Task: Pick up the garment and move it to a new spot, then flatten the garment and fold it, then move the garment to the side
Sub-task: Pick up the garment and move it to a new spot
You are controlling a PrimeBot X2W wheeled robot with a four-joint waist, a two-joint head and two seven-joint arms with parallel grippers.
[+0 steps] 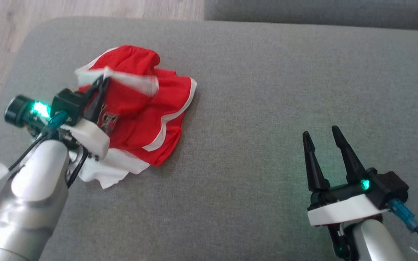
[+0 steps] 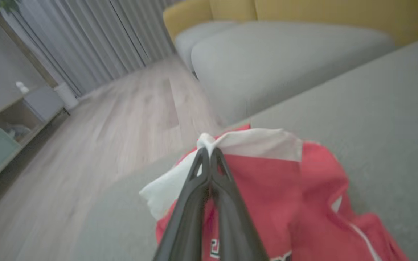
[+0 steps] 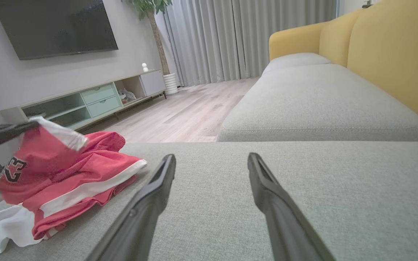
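the crumpled red fabric garment with white trim (image 1: 140,119) lies bunched on the left part of the grey woven sofa cushion (image 1: 267,90), near its edge. the left gripper (image 2: 209,154) is pinched tight on a white band of the garment, holding that fold raised above the pile. the right gripper (image 1: 321,132) hangs over bare cushion well apart, fingers spread, holding nothing

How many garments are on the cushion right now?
1. The red-and-white garment lies crumpled on the left of the grey cushion, a white edge pinched in the left gripper. Another could hide beneath it.
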